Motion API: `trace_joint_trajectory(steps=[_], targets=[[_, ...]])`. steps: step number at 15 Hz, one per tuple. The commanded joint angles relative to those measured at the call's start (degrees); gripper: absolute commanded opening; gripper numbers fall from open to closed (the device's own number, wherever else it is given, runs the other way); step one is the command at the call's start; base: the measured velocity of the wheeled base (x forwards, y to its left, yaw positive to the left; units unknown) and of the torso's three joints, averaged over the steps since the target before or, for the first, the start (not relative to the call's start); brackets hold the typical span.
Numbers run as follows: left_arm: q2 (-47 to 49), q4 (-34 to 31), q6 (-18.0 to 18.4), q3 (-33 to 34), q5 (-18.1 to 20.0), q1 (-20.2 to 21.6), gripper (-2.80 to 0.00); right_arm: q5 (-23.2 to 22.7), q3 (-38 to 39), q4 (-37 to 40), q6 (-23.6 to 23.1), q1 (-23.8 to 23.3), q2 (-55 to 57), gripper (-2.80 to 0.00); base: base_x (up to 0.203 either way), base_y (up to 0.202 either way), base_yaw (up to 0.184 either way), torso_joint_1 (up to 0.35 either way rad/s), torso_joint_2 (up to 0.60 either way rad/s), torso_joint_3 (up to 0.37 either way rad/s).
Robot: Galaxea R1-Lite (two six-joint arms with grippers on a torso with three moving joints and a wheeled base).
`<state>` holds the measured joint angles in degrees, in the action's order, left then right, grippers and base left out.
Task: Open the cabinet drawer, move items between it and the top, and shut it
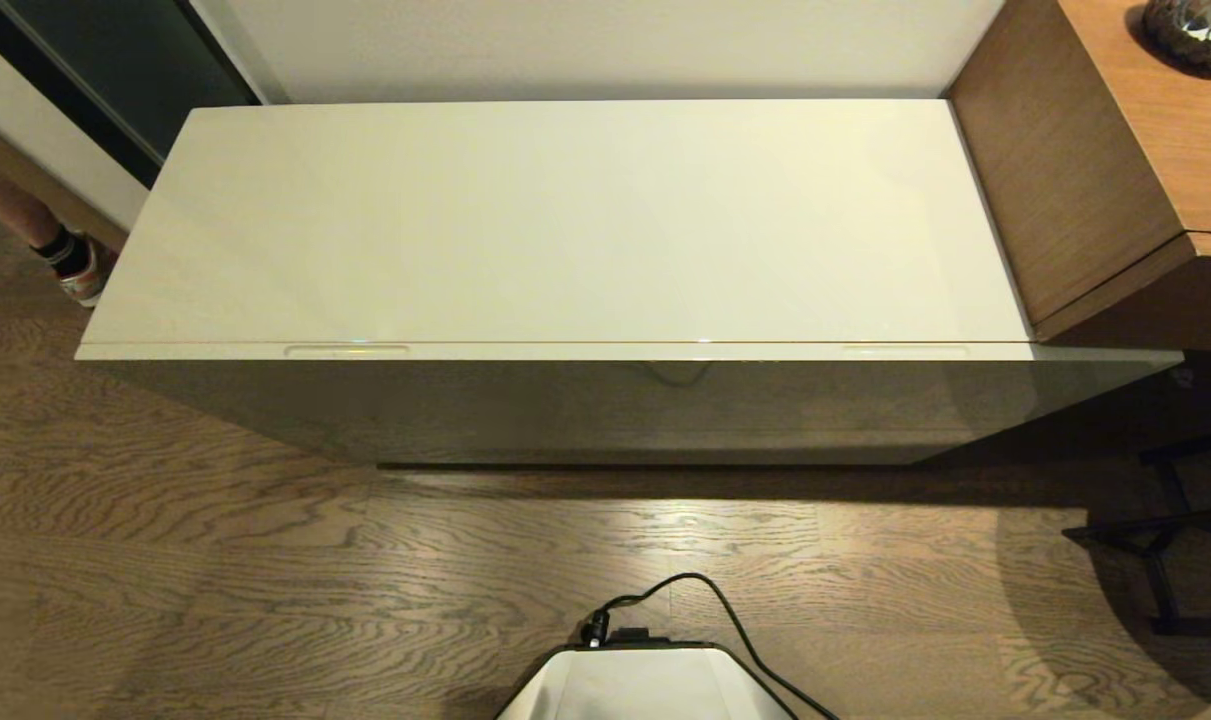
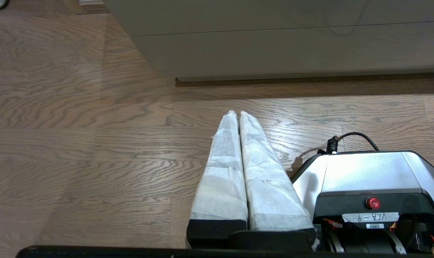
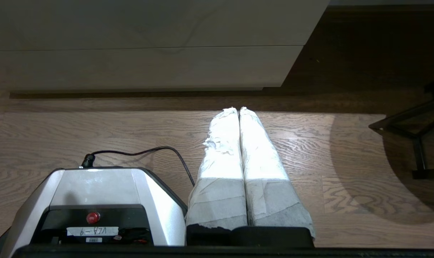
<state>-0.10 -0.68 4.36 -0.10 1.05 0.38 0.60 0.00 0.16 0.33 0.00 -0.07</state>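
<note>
Here both arms hang parked low beside the robot base point(image 1: 645, 685), in front of the cabinet: left gripper point(image 2: 236, 114) and right gripper point(image 3: 237, 110) clenched, empty, pointing over the floor point(image 1: 215, 560). Drawer point(image 1: 605, 352) closed under the top point(image 1: 565, 220); no bag visible.

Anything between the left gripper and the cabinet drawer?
Nothing visible. Left gripper is shut, low beside the robot base, with only bare wood floor between it and the closed cabinet drawer.
</note>
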Motion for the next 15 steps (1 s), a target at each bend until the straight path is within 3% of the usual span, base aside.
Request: trace_joint_trajectory(steps=[1,15], targets=[[0.10,0.07,0.04,0.01,0.01,-0.02,-2.80,0.02,0.09,0.01,0.02,0.00,-0.72,-2.80,0.000,0.000,0.000,0.000,0.00,0.000],[0.10,0.07,0.04,0.01,0.01,0.06,-2.80,0.02,0.11,0.01,0.02,0.00,-0.72,-2.80,0.000,0.000,0.000,0.000,0.00,0.000]])
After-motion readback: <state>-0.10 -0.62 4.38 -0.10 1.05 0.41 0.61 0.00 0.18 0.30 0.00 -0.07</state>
